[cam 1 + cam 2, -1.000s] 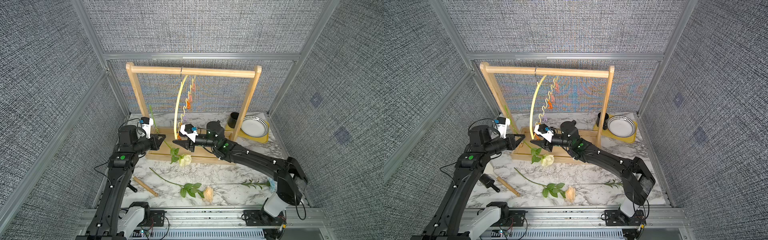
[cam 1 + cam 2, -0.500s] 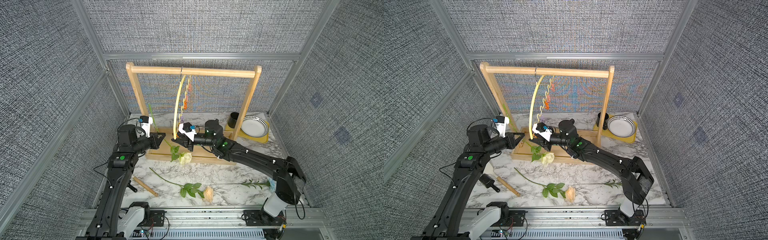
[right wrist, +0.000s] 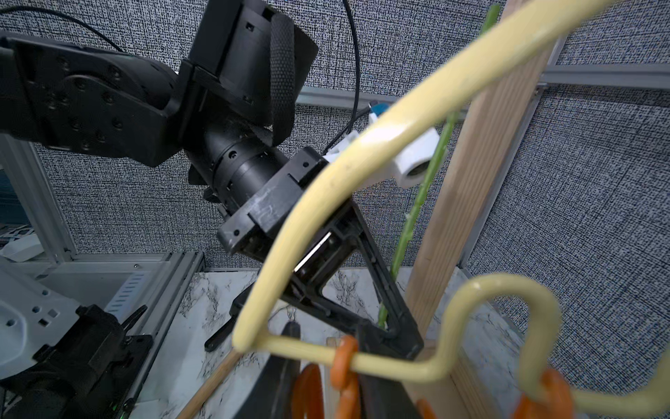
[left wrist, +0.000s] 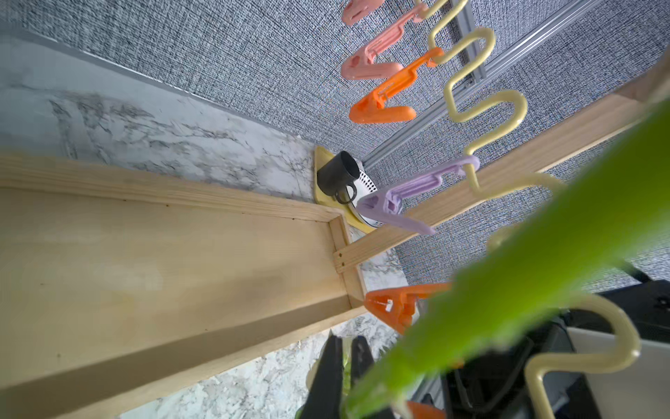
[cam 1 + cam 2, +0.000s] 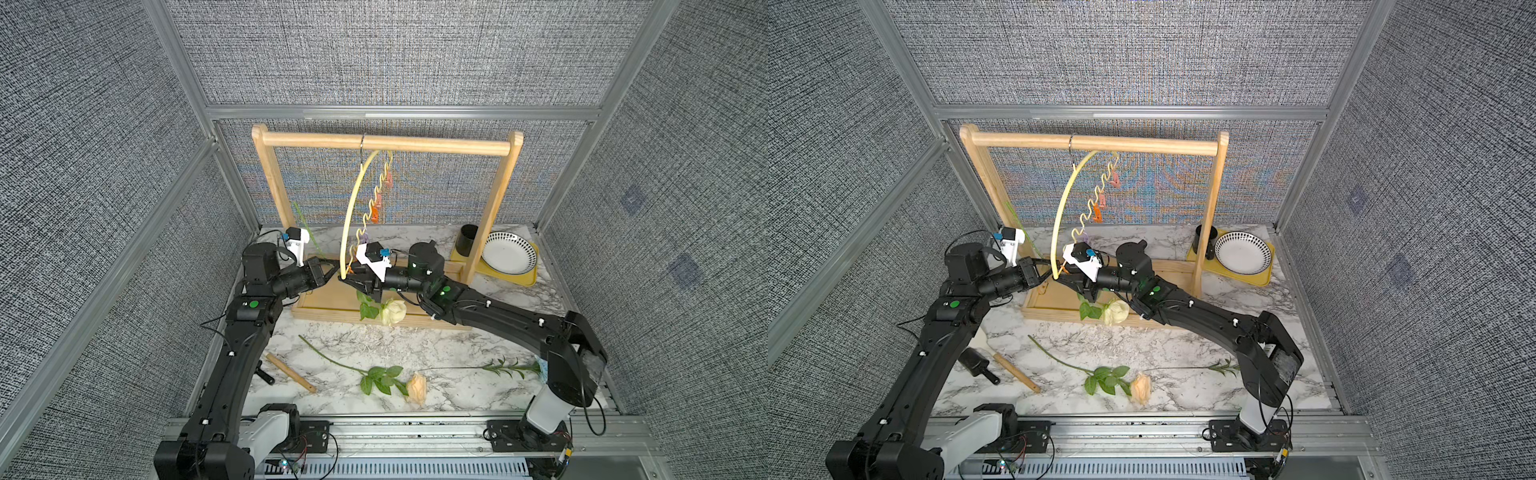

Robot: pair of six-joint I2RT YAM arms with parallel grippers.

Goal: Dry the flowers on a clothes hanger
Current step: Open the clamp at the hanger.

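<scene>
Left arm [image 5: 232,365] and right arm [image 5: 498,320] both reach in high over the rack [image 5: 382,145] base, tips nearly meeting at the hanger's [image 5: 353,208] bottom corner. The left gripper [image 3: 391,333] is clamped tight on the white rose's stem [image 3: 417,203], with the bloom [image 5: 392,311] drooping over the base's front edge. The right gripper [image 5: 348,280] is part open at the hanger's lower corner and isn't holding anything yet. The hanger hangs off the top bar, tipped steeply.

3 flowers in total: the peach rose [image 5: 417,386] and blue flower [image 5: 505,368] lie on the table [image 5: 436,353]. Clips I can count: 2 pink clips [image 4: 369,63], 1 purple clip [image 4: 398,206], at least 2 orange.
</scene>
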